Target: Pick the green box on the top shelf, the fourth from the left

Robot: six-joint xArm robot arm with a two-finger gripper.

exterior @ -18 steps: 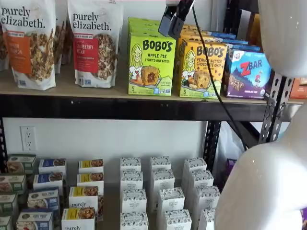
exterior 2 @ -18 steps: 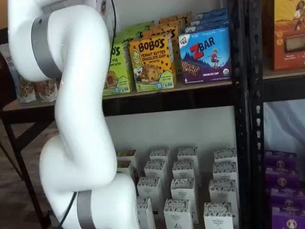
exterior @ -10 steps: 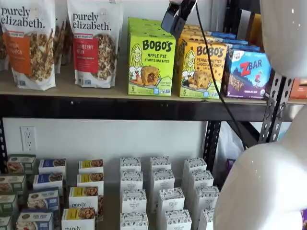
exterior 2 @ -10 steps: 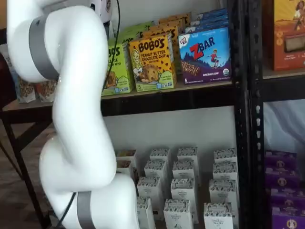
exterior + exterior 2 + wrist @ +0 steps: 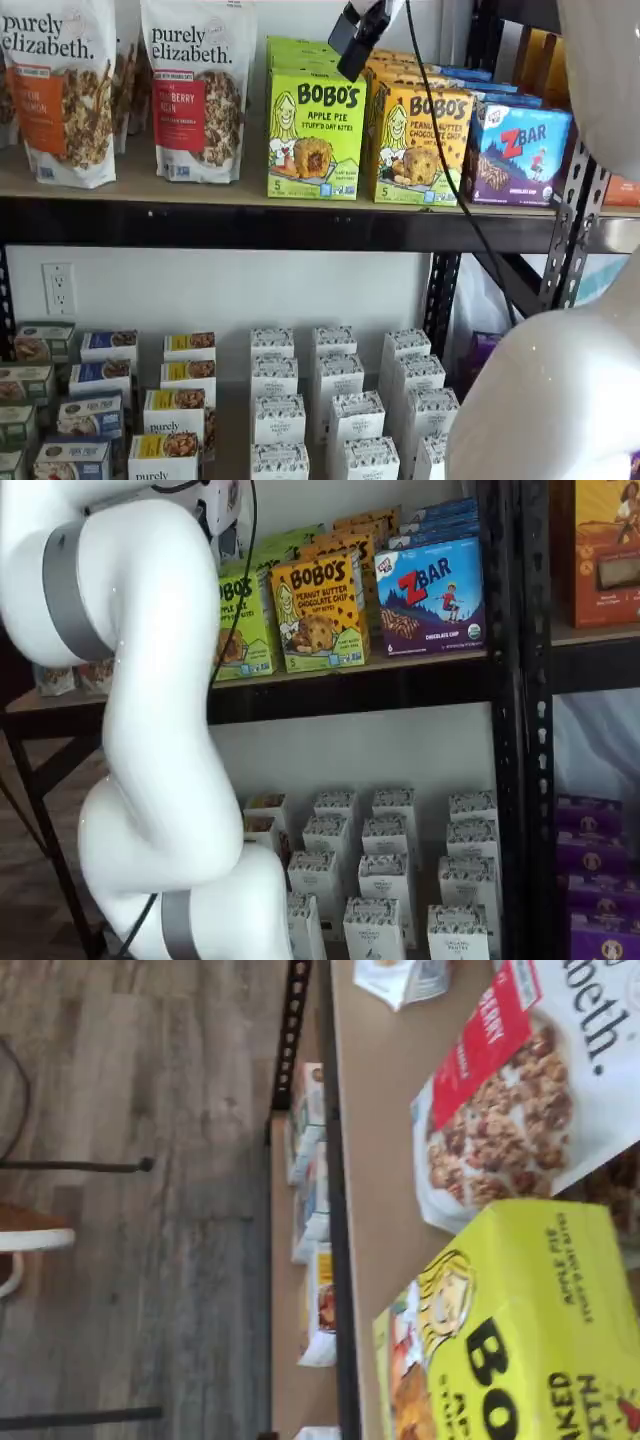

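A: Since the earlier frames the end effector [image 5: 358, 35] has drifted a little left and down, and now hangs from the top edge of a shelf view, just above the upper right corner of the green box [image 5: 316, 133].

B: Is anything held?

A: No. The black fingers [image 5: 345, 30] show with a cable trailing down beside them, and the end effector stands spread wide with nothing between them.

B: And the green box itself?

A: It stands upright at the front of the top shelf [image 5: 230, 222], facing outward. A purely elizabeth granola bag [image 5: 197, 85] is near on one side, and the yellow-orange Bobo's box [image 5: 420, 145] is just beside it on the other, with a blue ZBar box [image 5: 518, 153] further along.

B: Does the wrist view show it?

A: Yes, the lime-green front with the blonde cartoon girl fills one corner, the red-labelled bag next to it on the tan board. The white arm [image 5: 150, 720] covers much of the other shelf view.
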